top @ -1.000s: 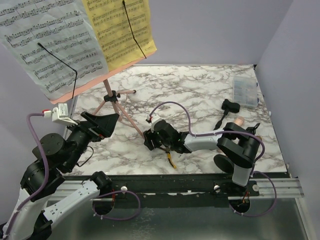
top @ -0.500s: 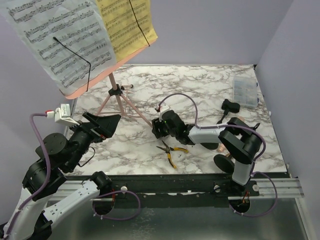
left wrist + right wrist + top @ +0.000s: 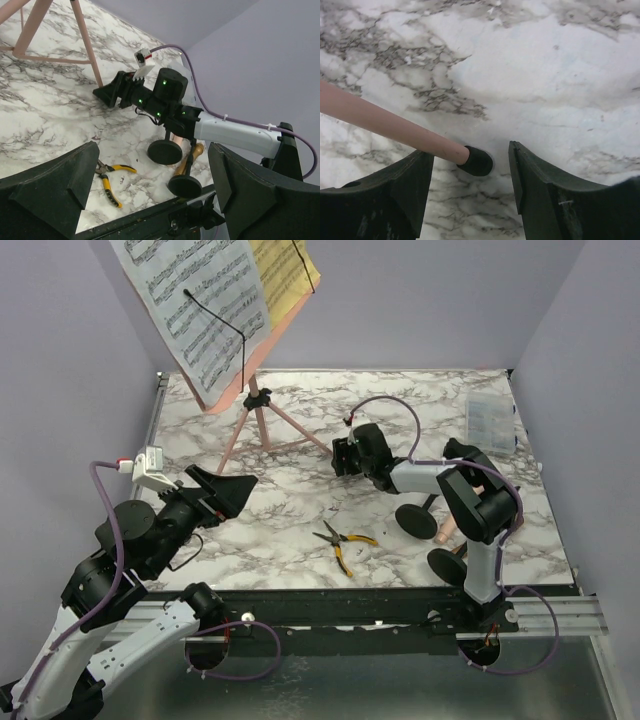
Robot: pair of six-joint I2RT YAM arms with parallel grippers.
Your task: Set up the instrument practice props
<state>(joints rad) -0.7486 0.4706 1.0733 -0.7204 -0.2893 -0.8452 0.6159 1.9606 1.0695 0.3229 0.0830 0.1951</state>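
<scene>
**Right gripper poised at a foot of the music rack**

Marble table carrying the pink music rack. The rack stands on its tripod with a white page and a yellow page held on its desk. My right gripper sits low at the leg that reaches out to the rack's right. Its jaws are wide, one on either side of the black foot cap, touching nothing. My left gripper, also spread wide and empty, hangs on the rack's near side. Two black holders, with the microphones lying among them, rest well to the rack's right and are not yet set up. Yellow-handled pliers lie between these and the rack.

Risk: the rack looks top-heavy. A pinch and pull on that foot could fold the leg or topple the rack, spilling its pages.
</scene>
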